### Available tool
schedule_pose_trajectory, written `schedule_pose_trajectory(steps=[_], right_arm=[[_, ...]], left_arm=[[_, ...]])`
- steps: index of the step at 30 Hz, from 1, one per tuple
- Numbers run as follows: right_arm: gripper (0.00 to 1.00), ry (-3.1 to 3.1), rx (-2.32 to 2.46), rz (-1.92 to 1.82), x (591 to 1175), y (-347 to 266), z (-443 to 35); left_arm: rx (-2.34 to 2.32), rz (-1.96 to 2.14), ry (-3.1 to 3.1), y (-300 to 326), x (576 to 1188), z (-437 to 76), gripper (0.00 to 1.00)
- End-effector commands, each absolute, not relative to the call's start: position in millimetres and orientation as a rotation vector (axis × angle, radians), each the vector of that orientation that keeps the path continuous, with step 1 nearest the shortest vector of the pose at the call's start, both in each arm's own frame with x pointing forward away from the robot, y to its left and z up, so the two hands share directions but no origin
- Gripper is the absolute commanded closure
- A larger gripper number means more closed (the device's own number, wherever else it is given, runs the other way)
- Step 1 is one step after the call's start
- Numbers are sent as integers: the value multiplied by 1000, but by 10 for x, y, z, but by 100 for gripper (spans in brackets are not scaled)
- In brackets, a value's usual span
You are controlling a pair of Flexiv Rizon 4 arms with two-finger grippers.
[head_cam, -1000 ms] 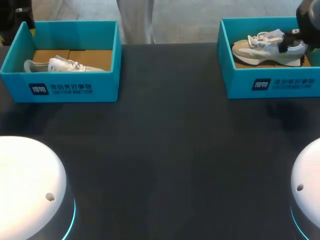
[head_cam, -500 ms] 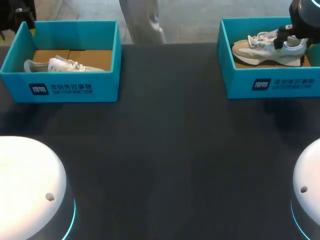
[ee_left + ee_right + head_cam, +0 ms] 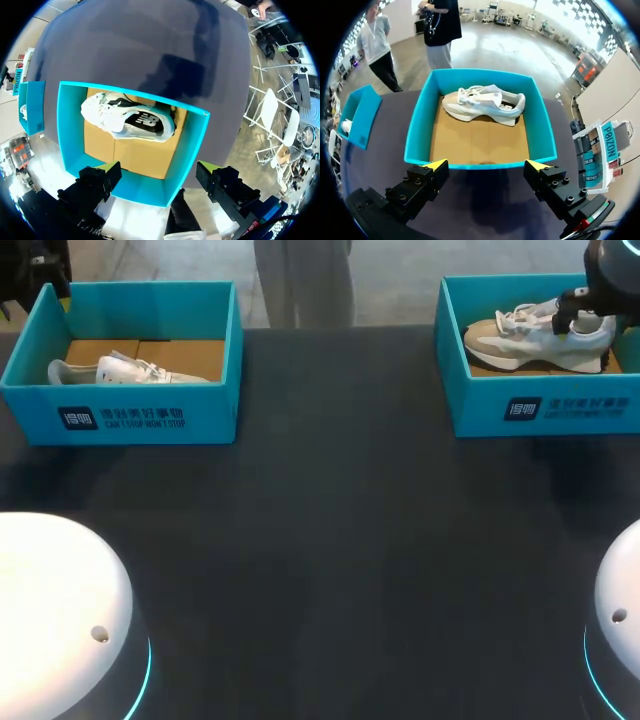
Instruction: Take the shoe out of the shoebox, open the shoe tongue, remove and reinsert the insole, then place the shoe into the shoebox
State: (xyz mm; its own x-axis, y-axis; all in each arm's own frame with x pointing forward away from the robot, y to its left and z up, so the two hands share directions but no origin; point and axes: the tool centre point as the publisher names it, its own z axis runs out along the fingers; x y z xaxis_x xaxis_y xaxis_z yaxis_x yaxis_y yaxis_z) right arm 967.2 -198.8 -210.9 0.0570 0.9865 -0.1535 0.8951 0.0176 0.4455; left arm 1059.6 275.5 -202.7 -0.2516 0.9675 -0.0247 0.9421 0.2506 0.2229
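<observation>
Head view, nearest the camera: the two white arm bases, left [image 3: 50,620] and right [image 3: 618,625], at the lower corners; beyond them the dark table [image 3: 330,520]; at its far side two teal shoeboxes set well apart, the left shoebox [image 3: 130,418] and the right shoebox [image 3: 545,410], each with a brown cardboard floor; the left shoe [image 3: 120,370], white, lies low in its box near the front wall; the right shoe [image 3: 520,338], beige and white, stands on its sole inside its box, toe toward the table's middle; the right arm [image 3: 610,270] enters at the far right corner, its dark end overlapping the shoe's heel. Left wrist view: the left gripper [image 3: 156,172] hangs above its box, fingers [image 3: 107,169] spread wide with nothing between them; the box's near wall [image 3: 192,145] lies under the yellow tips, the shoe [image 3: 130,117] ahead against the farther wall. Right wrist view: the right gripper [image 3: 487,165] likewise has its fingers [image 3: 436,164] parted and holds nothing; the box's near wall [image 3: 420,130] sits just ahead of the tips, the shoe [image 3: 482,104] farther on by the far wall, apart from both fingers.
</observation>
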Motion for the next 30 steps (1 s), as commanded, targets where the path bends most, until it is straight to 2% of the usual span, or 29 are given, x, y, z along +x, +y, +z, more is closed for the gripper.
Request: schedule_pose_trajectory(steps=[1,8,18,30], right_arm=[[0,1838,1971,278,9972,-1950,-2151],[0,1765,2112,335,10269,-2073,-2139],[0,1804,2201,213,10650,-2130,-2236],[0,1814,2286,168,10849,-2582,-2374]], left_arm=[[1817,246,2357,2754,10592,-2022,0],[1817,246,2357,2754,10592,-2022,0],[1817,246,2357,2754,10592,-2022,0],[1817,246,2357,2754,10592,-2022,0]])
